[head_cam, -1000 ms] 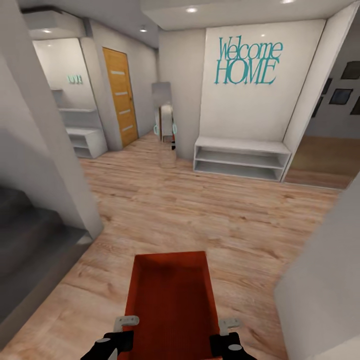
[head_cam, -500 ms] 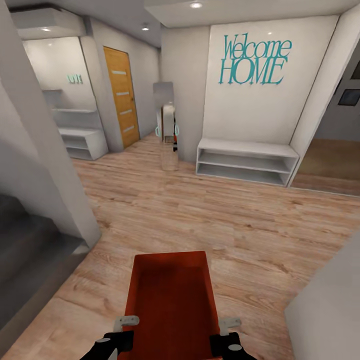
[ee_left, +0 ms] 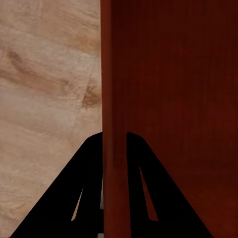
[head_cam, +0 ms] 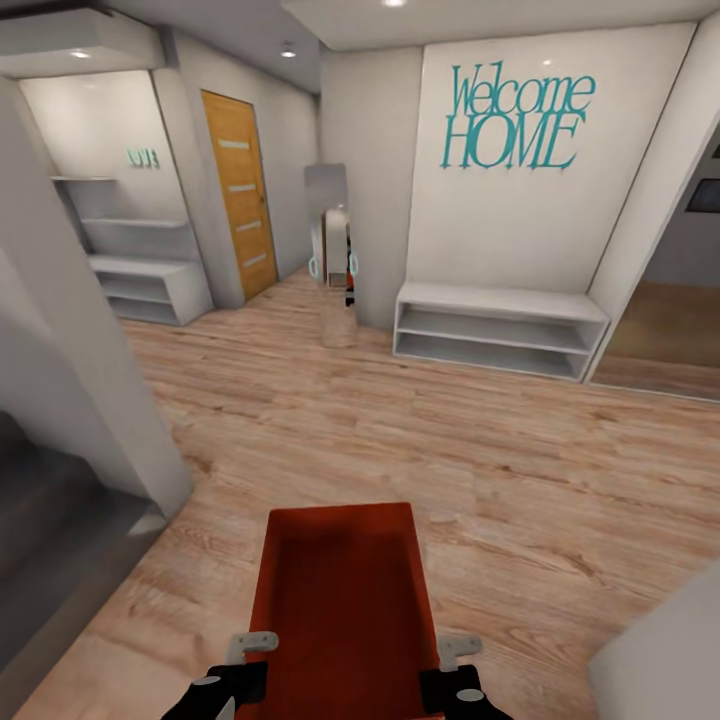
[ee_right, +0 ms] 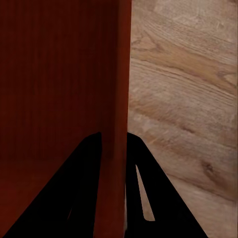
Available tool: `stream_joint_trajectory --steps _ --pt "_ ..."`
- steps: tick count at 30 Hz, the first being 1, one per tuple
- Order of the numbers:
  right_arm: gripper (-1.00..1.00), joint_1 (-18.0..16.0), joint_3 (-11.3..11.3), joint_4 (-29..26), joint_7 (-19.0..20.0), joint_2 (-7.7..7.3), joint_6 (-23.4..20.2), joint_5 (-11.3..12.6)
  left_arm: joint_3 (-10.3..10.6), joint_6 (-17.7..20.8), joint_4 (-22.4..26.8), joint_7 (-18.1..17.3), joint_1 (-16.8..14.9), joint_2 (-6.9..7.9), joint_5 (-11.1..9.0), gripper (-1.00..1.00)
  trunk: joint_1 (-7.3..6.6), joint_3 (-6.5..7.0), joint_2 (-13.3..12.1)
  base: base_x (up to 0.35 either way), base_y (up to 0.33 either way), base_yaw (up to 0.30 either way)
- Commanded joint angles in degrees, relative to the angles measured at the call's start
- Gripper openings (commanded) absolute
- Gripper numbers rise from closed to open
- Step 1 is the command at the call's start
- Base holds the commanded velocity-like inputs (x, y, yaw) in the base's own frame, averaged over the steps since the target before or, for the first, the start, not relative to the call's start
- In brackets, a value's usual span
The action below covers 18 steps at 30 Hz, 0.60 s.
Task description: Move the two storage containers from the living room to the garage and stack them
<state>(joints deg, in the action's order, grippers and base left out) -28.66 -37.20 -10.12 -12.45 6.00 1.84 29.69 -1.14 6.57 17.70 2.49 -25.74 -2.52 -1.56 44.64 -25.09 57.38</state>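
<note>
Grippers are sharing one bin point(head_cam: 343, 600): the left gripper point(head_cam: 240, 665) is pinching its left wall, the right gripper point(head_cam: 450, 668) its right wall. It is hanging just ahead of the robot above wood floor point(head_cam: 400, 420), long axis pointing forward toward the bench point(head_cam: 495, 330).

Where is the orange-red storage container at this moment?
In the head view the storage container sits low and central, held above the wood plank floor, its side walls pinched by the left gripper and right gripper.
</note>
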Motion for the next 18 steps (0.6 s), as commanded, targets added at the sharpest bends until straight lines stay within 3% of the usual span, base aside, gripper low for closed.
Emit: stream_joint_trajectory --steps 1,18 --pt "-1.00 -0.1 0.5 0.6 -0.3 -1.00 0.3 1.1 -0.1 0.4 0.3 0.6 0.0 0.06 0.7 -1.00 0.04 -0.06 0.0 0.325 0.000 0.000" --pt "-1.00 -0.1 0.5 0.6 -0.3 -1.01 0.2 1.1 -0.1 0.4 0.3 0.6 0.0 0.06 0.7 -1.00 0.04 -0.06 0.0 0.325 0.000 0.000"
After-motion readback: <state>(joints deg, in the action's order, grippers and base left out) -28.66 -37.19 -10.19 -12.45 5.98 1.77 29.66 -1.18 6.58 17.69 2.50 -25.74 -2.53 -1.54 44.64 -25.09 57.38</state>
